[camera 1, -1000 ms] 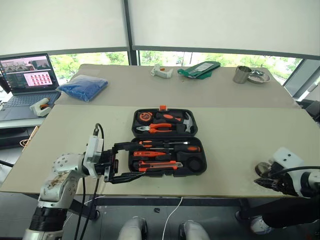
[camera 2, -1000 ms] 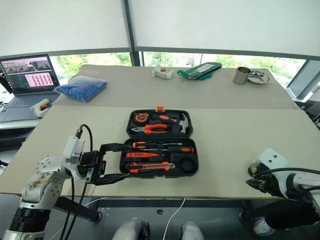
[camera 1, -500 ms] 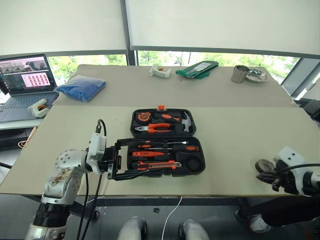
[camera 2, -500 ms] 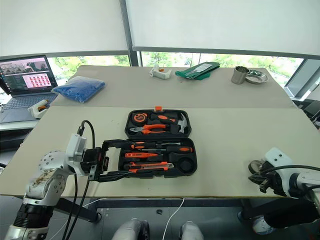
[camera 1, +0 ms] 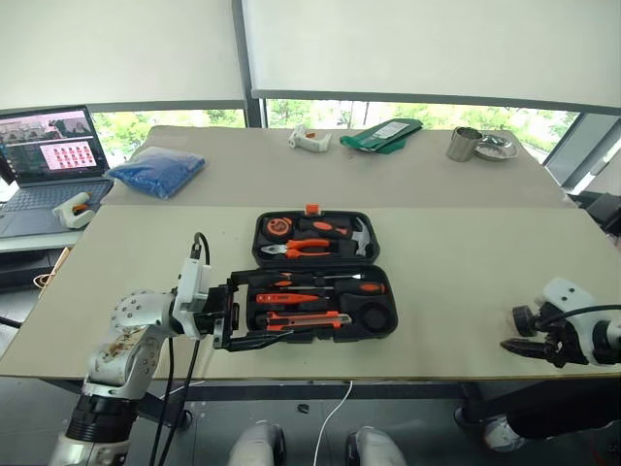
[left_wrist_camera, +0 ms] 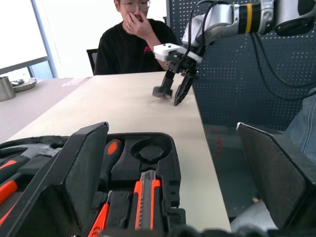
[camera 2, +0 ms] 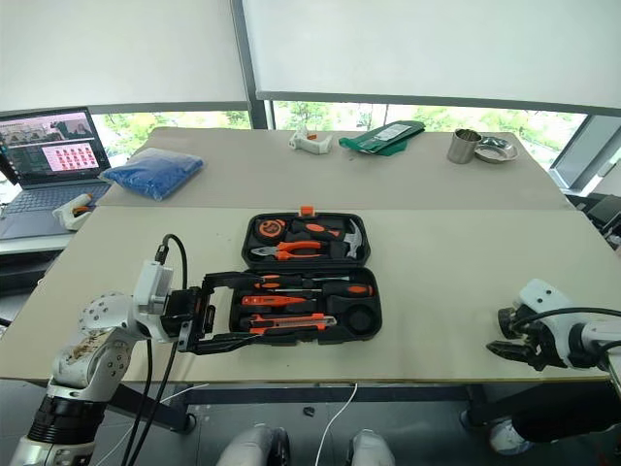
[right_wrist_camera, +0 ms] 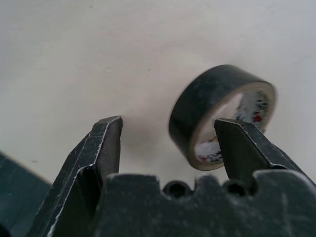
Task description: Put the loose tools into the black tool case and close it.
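Tape roll (right_wrist_camera: 221, 114) stands on edge beside the right gripper (right_wrist_camera: 168, 143), whose fingers gape, ready to straddle it; left gripper (camera 1: 254, 311) gapes wide around the black tool case (camera 1: 378, 330), steadying it.

Roll (camera 1: 525, 318) right of case (camera 1: 320, 274)

We found the black tool case (camera 1: 315, 275) lying open on the surface, two screwdrivers (camera 1: 325, 284) and the utility knife (camera 1: 303, 319) seated in its near half. The grey-black roll (right_wrist_camera: 217, 114) stood on edge, tilted, near the surface's right edge.
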Available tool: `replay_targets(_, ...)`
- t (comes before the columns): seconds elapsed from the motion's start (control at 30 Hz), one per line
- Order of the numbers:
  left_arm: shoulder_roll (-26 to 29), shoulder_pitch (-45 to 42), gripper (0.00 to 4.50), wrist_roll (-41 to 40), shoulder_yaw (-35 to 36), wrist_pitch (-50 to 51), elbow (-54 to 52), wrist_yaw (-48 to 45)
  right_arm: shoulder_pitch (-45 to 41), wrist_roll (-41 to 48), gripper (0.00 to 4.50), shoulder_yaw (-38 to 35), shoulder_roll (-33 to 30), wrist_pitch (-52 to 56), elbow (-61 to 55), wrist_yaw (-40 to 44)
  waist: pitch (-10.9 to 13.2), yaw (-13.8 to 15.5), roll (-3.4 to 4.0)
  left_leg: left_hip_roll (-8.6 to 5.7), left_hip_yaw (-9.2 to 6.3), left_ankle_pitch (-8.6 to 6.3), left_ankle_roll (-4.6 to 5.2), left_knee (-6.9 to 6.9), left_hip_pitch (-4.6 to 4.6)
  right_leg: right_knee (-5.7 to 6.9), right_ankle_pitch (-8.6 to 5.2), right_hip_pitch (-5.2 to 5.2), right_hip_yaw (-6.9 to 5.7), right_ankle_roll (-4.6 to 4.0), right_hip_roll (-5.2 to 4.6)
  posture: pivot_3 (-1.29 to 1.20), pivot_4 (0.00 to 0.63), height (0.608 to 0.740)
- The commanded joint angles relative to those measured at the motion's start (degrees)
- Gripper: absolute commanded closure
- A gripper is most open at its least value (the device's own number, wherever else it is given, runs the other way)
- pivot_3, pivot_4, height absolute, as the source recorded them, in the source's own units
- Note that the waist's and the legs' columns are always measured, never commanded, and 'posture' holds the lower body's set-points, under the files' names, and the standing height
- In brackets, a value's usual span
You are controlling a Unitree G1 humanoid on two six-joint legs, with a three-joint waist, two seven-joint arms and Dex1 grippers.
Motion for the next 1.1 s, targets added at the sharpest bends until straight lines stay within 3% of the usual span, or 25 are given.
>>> replay_targets(0.03, 0.1, 0.0, 0.00, -0.8, 0.1, -0.2, -1.4, -0.1, -1.8, -1.5, 1.57, 1.4, 1.1, -2.2, 1.2, 0.4, 0.0, 0.0, 0.00, 0.01, 0.00, 0.00, 0.00, 0.01, 0.00, 0.01, 0.00, 0.01, 0.00, 0.00, 0.01, 0.00, 0.150, 0.740)
replay_targets(0.17, 0.4, 0.4, 0.00, -0.7, 0.3, -0.5, -1.1, -0.5, -2.3, -1.5, 2.63, 1.5, 1.4, -3.1, 1.3, 0.9, 0.0, -0.1, -0.01, 0.08, 0.00, 0.00, -0.01, 0.09, 0.01, 0.02, 0.03, 0.02, 0.00, -0.02, 0.06, 0.00, 0.150, 0.740)
replay_targets(0.33, 0.6, 0.9, 0.00, -0.7, 0.6, -0.7, -0.9, -0.7, -2.6, -1.2, 4.38, 0.8, -0.3, -3.4, 0.0, 3.0, 0.0, 0.0, -0.01, 0.10, 0.01, -0.01, -0.02, 0.17, 0.00, 0.03, 0.06, 0.00, 0.00, -0.05, 0.03, 0.00, 0.150, 0.740)
replay_targets(0.53, 1.0, 1.4, 0.00, -1.2, 0.8, 0.4, -1.0, -0.4, -8.4, 5.5, 4.45, 2.1, -1.7, 4.8, -12.0, 10.9, 0.0, -0.3, 0.10, 0.12, 0.05, -0.01, -0.02, 0.17, -0.06, 0.08, 0.06, -0.09, 0.04, -0.05, 0.02, 0.00, 0.150, 0.740)
replay_targets(0.6, 1.3, 1.8, 0.00, -1.2, 1.1, 0.4, -0.7, -0.6, -18.9, 12.3, 4.45, 4.8, 3.1, 13.8, -17.8, 11.2, 0.1, -0.9, 0.08, 0.20, 0.05, -0.01, -0.01, 0.16, -0.02, 0.14, 0.07, -0.11, 0.03, -0.07, 0.08, 0.00, 0.150, 0.740)
replay_targets(0.73, 0.5, 1.0, 0.00, -0.3, 1.2, -0.8, 1.1, 0.7, -30.1, 16.0, 4.45, 11.9, 9.4, 22.4, -22.3, 11.7, 0.1, -1.0, 0.08, 0.25, -0.15, 0.00, -0.04, 0.16, -0.01, 0.20, 0.13, -0.16, -0.09, -0.22, 0.19, 0.00, 0.150, 0.740)
replay_targets(0.83, 0.1, 0.3, 0.00, 0.9, 1.0, -1.7, 1.9, 1.9, -33.8, 13.9, 4.45, 18.8, 13.5, 23.8, -23.3, 10.7, 0.1, -0.2, 0.08, 0.25, -0.12, -0.01, -0.06, 0.15, -0.08, 0.14, 0.08, -0.45, -0.17, -0.27, 0.10, 0.00, 0.150, 0.740)
replay_targets(0.97, 0.1, 0.7, 0.00, 1.8, 1.4, -1.9, 1.8, 3.0, -34.3, 9.0, 4.45, 24.6, 15.1, 23.5, -22.7, 7.8, 0.1, 0.5, 0.08, 0.04, -0.02, -0.03, 0.05, 0.33, -0.87, 0.16, 0.40, -0.93, -0.16, -0.55, -0.12, 0.00, 0.150, 0.740)
replay_targets(1.1, 1.0, 2.7, 0.00, 1.7, 2.4, -1.7, 0.2, 3.9, -33.5, 6.6, 4.45, 28.4, 13.5, 23.9, -23.2, 7.9, 0.1, 0.2, 0.08, 0.01, 0.06, 0.15, 0.59, 0.48, -1.13, 0.09, 0.79, -0.98, -0.12, 0.01, -0.12, 0.00, 0.150, 0.740)
